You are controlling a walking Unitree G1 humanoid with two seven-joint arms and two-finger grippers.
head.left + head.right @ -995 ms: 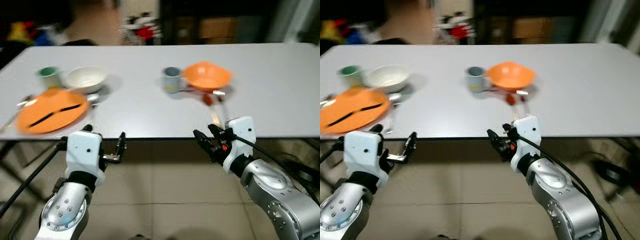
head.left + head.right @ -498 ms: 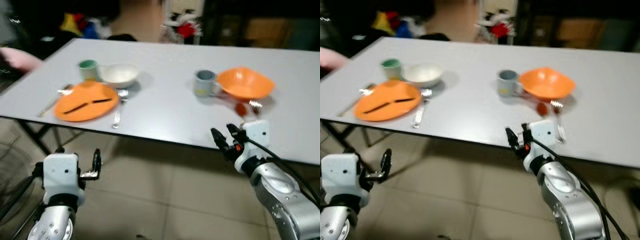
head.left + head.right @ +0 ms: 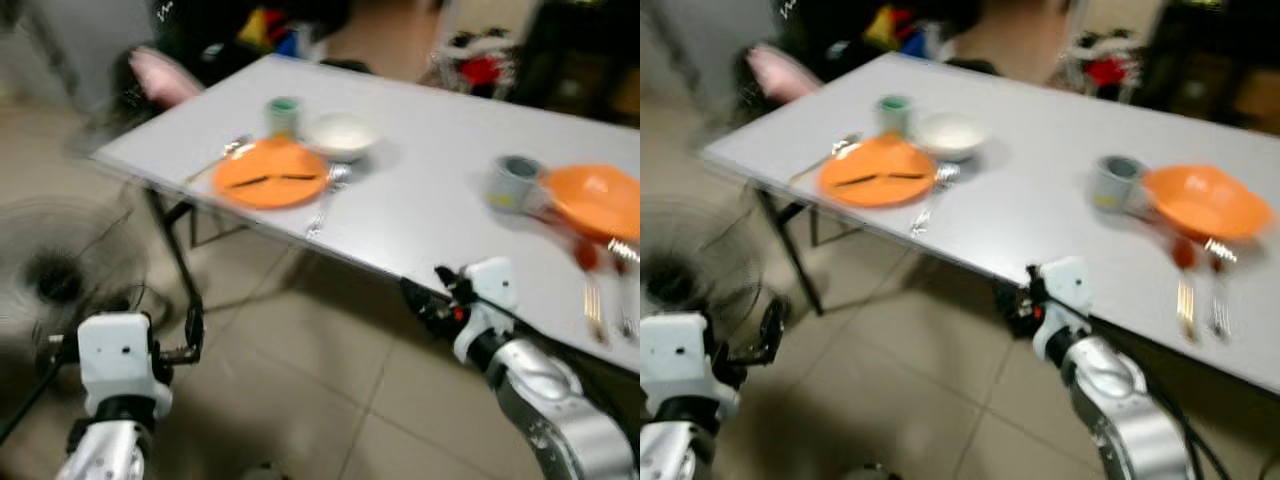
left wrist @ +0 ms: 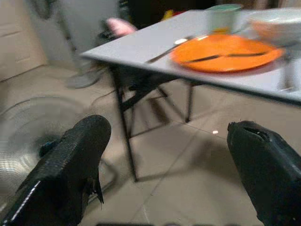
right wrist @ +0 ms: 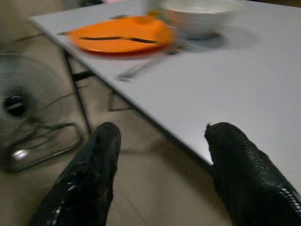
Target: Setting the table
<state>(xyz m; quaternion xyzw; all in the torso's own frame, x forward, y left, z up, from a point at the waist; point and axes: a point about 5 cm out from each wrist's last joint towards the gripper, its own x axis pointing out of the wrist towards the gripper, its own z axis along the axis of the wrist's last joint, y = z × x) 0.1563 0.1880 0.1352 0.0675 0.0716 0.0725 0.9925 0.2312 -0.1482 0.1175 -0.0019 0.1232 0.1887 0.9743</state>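
Observation:
A white table (image 3: 430, 205) holds two settings. The left one has an orange plate (image 3: 270, 178) with black chopsticks across it, a white bowl (image 3: 342, 133), a green cup (image 3: 284, 113) and a fork (image 3: 322, 195). To the right stand a grey mug (image 3: 515, 180), an orange bowl (image 3: 600, 195) and a spoon and a fork. My left gripper (image 3: 190, 335) hangs open and empty over the floor, left of the table. My right gripper (image 3: 425, 300) is open and empty, just beside the table's near edge. Both wrist views look toward the orange plate (image 4: 225, 52) (image 5: 120, 35).
A floor fan (image 3: 55, 280) stands on the tiles at my left, near the table's black legs (image 3: 180, 260). Assorted objects are beyond the far edge. A pink object (image 3: 160, 75) lies off the far left corner. Tiled floor lies between me and the table.
The whole picture has swung, so the camera has turned left and drawn back from the table. The fan has come into sight. Both grippers stay open and empty.

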